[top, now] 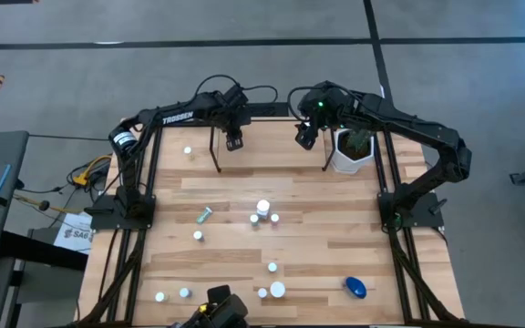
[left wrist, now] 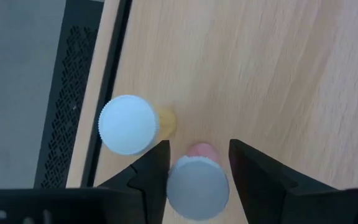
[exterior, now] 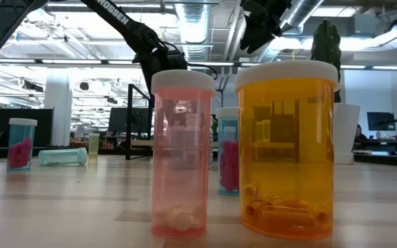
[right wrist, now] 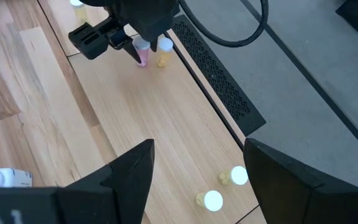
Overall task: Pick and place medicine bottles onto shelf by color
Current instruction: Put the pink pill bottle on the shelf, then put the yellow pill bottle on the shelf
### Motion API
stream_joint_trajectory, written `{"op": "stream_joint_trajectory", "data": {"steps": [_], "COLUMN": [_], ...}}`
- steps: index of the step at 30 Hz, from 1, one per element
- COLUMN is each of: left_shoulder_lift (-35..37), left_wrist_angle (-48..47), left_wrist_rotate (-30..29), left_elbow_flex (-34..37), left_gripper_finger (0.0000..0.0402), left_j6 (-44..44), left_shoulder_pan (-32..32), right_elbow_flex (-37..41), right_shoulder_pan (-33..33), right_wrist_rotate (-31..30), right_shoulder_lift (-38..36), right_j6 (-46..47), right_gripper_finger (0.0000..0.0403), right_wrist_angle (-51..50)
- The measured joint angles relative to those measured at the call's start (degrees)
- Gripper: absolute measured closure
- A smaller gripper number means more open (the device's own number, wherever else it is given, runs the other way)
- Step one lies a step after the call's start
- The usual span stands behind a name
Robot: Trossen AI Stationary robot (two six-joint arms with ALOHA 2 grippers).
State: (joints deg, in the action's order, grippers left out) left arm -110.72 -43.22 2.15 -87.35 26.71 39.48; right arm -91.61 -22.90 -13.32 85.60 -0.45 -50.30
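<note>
The high view is looking straight down from well above, taking in the whole table and both arms, while the low view is sitting at tabletop level, facing across into the room, very close to an orange bottle and a pink bottle. The left wrist view is looking steeply down, close over the shelf board, with a pink bottle between its own fingers. The right wrist view is looking obliquely along that same shelf from farther off, sharing the left gripper and its bottle.
</note>
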Motion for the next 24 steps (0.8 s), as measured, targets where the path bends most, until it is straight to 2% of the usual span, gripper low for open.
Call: {"op": "stream_joint_trajectory", "data": {"steps": [9, 18, 24], "left_shoulder_lift": [0.07, 0.14, 4.6], "left_wrist_angle": [-4.4, -14.88, -20.03], "left_wrist_rotate": [-0.39, -2.66, -1.6], "left_elbow_flex": [-5.07, -11.83, -13.87], "left_gripper_finger": [0.0248, 0.0248, 0.0248], "left_j6": [-0.19, -0.97, -1.84], "left_shoulder_pan": [-0.26, -1.61, -2.73], "right_elbow_flex": [0.0, 0.0, 0.0], "right_shoulder_pan": [0.0, -0.02, -0.01], "right_wrist_rotate": [0.0, 0.0, 0.0], "right_shoulder_lift": [0.0, 0.0, 0.0], "right_j6": [-0.02, 0.0, -0.01], "right_gripper_finger": [0.0133, 0.0133, 0.0133], "right_wrist_angle": [0.02, 0.01, 0.0]}}
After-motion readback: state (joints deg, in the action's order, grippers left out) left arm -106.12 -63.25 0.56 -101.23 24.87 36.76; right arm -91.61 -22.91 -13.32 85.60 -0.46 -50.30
